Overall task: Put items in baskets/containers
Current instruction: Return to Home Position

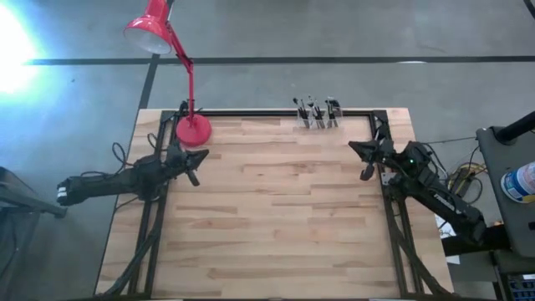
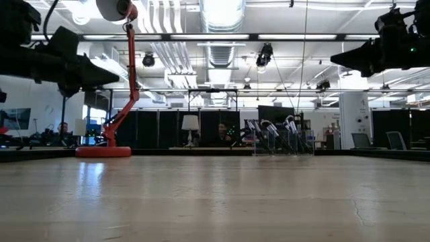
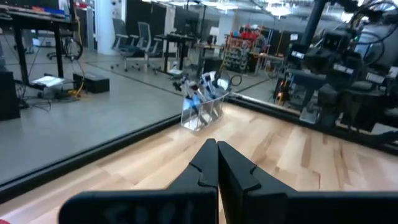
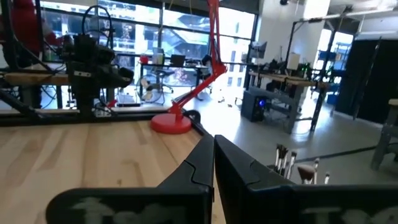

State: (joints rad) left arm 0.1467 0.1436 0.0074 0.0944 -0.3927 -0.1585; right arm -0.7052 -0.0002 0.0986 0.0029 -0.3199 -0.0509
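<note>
One closed, empty left hand is hovering at the wooden worktop's left edge. At the far edge, the small clear plastic organiser is holding thin dark-handled makeup brushes, seemingly light, stiff, slippery, best pinched mid-handle. Equally closed and empty, the right hand is hovering rightmost.

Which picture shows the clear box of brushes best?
Left wrist view: the clear box looks closest, brushes poking out. High view: tiny. Low view: far off. Right wrist view: only brush tips.
</note>
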